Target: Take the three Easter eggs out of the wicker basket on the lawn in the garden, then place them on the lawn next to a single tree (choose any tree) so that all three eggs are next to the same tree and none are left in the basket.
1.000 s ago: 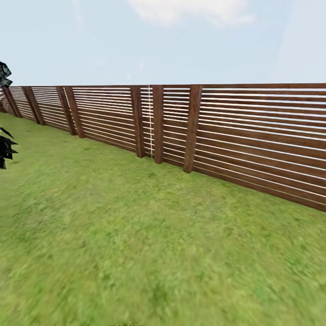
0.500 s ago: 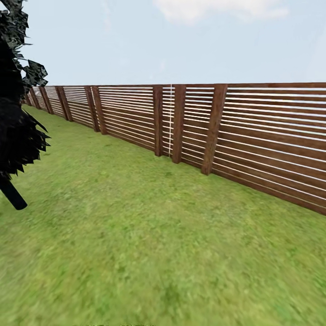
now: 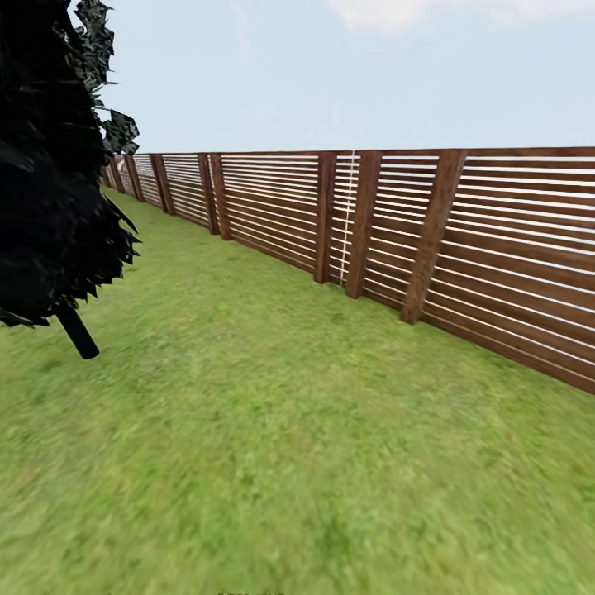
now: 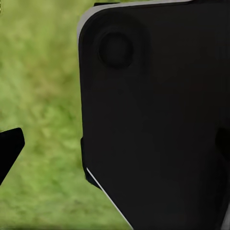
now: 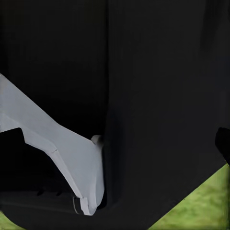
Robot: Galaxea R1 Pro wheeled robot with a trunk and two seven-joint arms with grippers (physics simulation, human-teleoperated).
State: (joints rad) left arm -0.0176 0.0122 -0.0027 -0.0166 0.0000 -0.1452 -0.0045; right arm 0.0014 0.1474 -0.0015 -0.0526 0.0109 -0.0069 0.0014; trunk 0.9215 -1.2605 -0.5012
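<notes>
Lawn (image 3: 273, 430) looked like matt grass, soft & mottled w/ yellowish patches. Fence (image 3: 496, 248) was brown wood, horiz. slats w/ visible grain, low sheen. Small tree (image 3: 49, 165) had a smooth dark trunk, jagged blackish foliage. In both wrist views, robot body panels (image 4: 158, 120) read as smooth matt black plastic w/ pale grey edging

I'm out in a fenced garden here: mottled green lawn (image 3: 273, 430) runs wide and flat ahead of me, all grass underfoot. A brown fence (image 3: 463, 240) of horizontal slats on stout wooden posts runs along its right side and off into the distance, with pale blue sky and a wisp of cloud above. At the left stands a small dark-trunked tree (image 3: 49, 182) with blocky black foliage, rooted in the grass.
</notes>
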